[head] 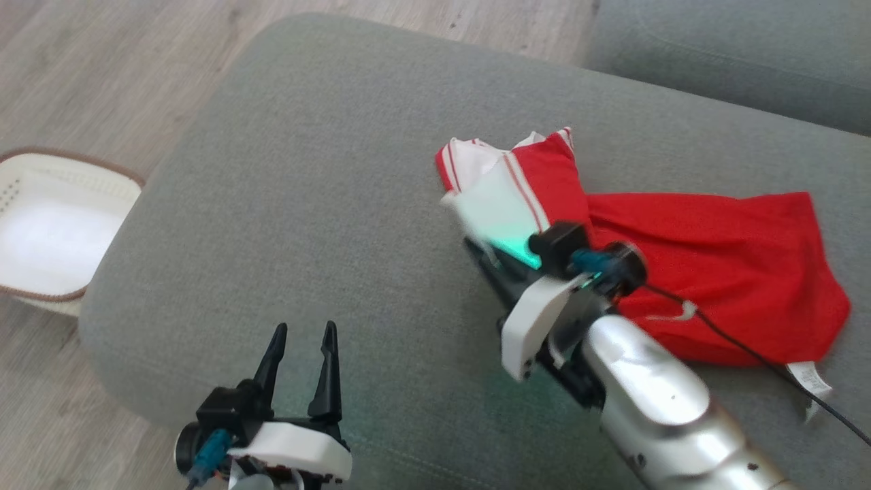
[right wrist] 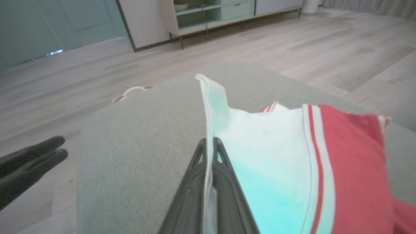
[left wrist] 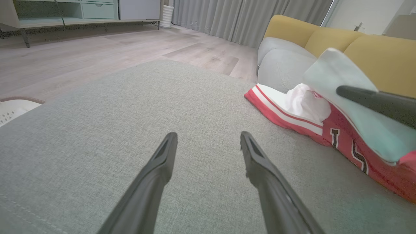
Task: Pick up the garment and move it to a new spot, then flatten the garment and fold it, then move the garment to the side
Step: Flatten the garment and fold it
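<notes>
Between the dark fingers of my right gripper (right wrist: 209, 144), closed tight, sits the white hem of the crumpled red-and-white striped garment (right wrist: 344, 156), on the grey woven sofa cushion (head: 306, 170). My left gripper (head: 304, 330) is spread, empty.

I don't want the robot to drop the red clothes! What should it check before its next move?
1. Right pincer shut on the garment's white edge: ok.
2. Left pincer open and empty: ok.
3. Bare cushion to the left for a new spot: ok.
4. Garment flat: not ok, it is bunched.
5. Cable off the garment: not ok, it crosses the red cloth.
6. Grip firm enough to lift: cannot tell.
</notes>
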